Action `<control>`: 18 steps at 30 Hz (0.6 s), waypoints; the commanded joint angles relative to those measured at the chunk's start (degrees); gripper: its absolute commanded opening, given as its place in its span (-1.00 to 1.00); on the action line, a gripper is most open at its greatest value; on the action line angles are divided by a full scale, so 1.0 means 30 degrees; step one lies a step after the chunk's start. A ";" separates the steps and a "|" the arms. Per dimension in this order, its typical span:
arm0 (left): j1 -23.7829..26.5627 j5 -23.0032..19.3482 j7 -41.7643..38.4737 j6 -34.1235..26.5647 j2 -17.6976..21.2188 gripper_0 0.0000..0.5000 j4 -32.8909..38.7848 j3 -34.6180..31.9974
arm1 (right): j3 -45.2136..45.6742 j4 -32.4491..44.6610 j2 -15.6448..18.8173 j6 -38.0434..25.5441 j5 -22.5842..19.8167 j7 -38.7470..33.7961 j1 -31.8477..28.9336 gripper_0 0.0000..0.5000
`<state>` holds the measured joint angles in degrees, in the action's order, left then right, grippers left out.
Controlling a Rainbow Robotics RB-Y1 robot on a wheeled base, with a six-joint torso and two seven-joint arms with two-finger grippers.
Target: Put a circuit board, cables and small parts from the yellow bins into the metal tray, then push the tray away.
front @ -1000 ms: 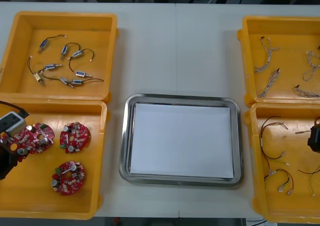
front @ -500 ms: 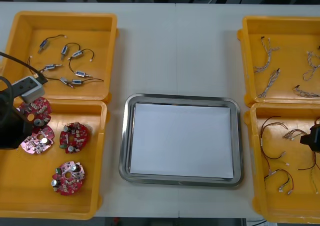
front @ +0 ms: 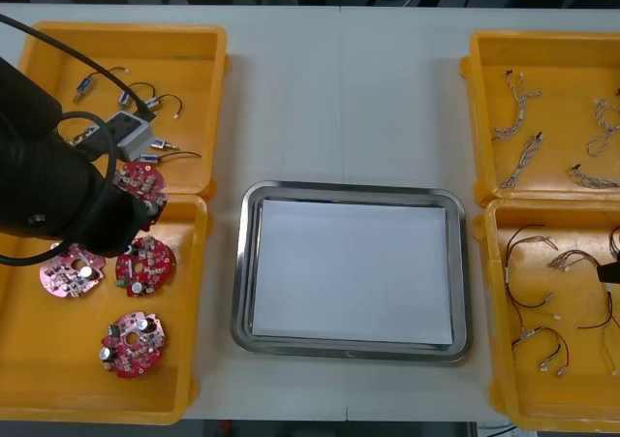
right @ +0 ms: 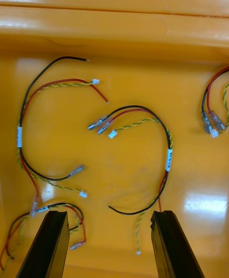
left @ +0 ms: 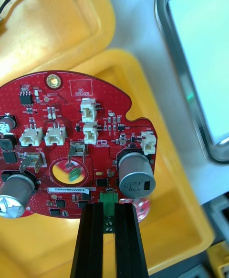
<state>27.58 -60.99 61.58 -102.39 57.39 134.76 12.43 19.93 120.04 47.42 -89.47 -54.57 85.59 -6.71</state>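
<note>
My left gripper is shut on the green connector at the rim of a round red circuit board, holding it in the air. In the front view the left arm carries this circuit board over the wall between the two left yellow bins. The metal tray, white inside, lies just to its right. My right gripper stands open above red and yellow cables in the near right bin, touching none.
Three more circuit boards lie in the near left bin. Small metal parts sit in the far left bin. Twisted blue and white cables lie in the far right bin.
The left arm has lifted the circuit board from the bin's left side and carried it up and right, toward the tray. The right gripper has opened and drawn back toward the right edge.
</note>
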 commanded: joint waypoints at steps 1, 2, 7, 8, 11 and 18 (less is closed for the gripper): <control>0.2086 0.1230 -0.1016 -0.0412 -0.1375 -1.00 0.0521 0.2069 | 0.0389 -0.1372 0.1625 0.0935 -0.1292 0.1615 0.0129 1.00; 0.2438 0.1640 -0.1544 -0.0559 -0.1697 -1.00 0.0491 0.2596 | 0.0389 -0.1724 0.1772 0.1169 -0.1556 0.1937 0.0158 1.00; 0.3990 0.2812 -0.3507 -0.1614 -0.3104 -1.00 0.0140 0.4706 | 0.0037 -0.2808 0.2094 0.2019 -0.1702 0.2992 0.0392 1.00; 0.4371 0.3076 -0.4034 -0.1936 -0.3514 -1.00 0.0081 0.5204 | -0.0168 -0.3042 0.2153 0.2165 -0.1673 0.3021 0.0480 1.00; 0.5133 0.3603 -0.5294 -0.2538 -0.4480 -1.00 -0.0212 0.6112 | -0.0783 -0.3511 0.2182 0.2517 -0.1468 0.3051 0.0744 1.00; 0.5895 0.5419 -0.7813 -0.2538 -0.6619 -1.00 -0.0915 0.7987 | -0.1896 -0.4683 0.2153 0.3279 -0.1263 0.3168 0.1154 1.00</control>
<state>42.40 -47.58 39.66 -109.51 40.90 132.55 33.36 16.04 106.82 51.57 -80.75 -58.83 93.62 -4.69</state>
